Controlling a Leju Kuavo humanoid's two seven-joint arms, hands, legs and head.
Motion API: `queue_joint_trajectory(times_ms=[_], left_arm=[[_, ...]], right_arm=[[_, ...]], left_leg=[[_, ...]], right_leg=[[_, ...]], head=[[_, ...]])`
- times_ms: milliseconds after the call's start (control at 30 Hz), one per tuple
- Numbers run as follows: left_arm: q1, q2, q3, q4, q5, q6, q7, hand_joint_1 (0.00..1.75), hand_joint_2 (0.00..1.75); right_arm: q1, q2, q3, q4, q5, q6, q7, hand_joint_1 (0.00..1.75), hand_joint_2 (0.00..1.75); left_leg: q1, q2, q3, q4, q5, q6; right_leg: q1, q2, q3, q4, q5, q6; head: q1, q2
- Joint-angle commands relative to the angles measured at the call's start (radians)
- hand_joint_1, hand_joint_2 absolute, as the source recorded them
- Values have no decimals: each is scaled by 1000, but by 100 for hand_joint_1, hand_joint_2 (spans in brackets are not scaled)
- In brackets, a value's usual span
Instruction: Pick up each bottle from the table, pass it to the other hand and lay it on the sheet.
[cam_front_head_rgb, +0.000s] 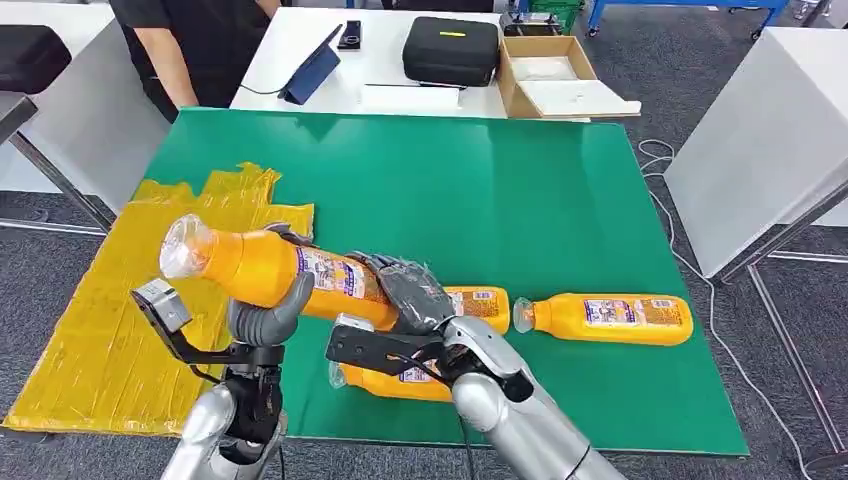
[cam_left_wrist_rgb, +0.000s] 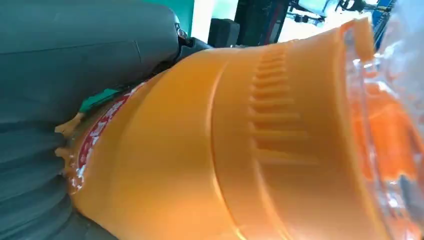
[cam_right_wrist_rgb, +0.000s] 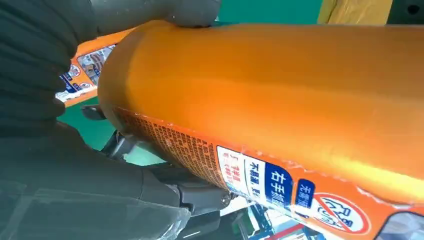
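Both robot hands grip an orange bottle (cam_front_head_rgb: 290, 268), clear-capped, labelled.

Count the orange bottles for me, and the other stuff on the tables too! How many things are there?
Orange bottles: 4, one held up by both the left robot hand and the right robot hand, three lying on the green mat
Yellow sheet: 1
Black case: 1
Cardboard box: 1
Tablet: 1
Total: 8

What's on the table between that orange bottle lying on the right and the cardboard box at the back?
Nothing: in the head view only bare green mat stretches from the lying bottle up toward the cardboard box.
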Motion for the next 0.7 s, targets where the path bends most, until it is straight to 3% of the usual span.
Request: queue_joint_trajectory(times_ms=[33,700], left_arm=[[-27,11,34,-3,19,-21,7,175,175],[-11,14,48,-16,48,-44,9,175,175]], right_arm=[[-1,-1,63,21,29,21,-13,0,0],[22,-33,22,2,46,15,-20,0,0]], left_leg=[[2,-2,2,0,-1,-5],[2,-3,1,1,0,-5]], right_leg=[[1,2,2,0,0,-3],[1,1,2,0,0,-3]], head=[[0,0],[0,0]])
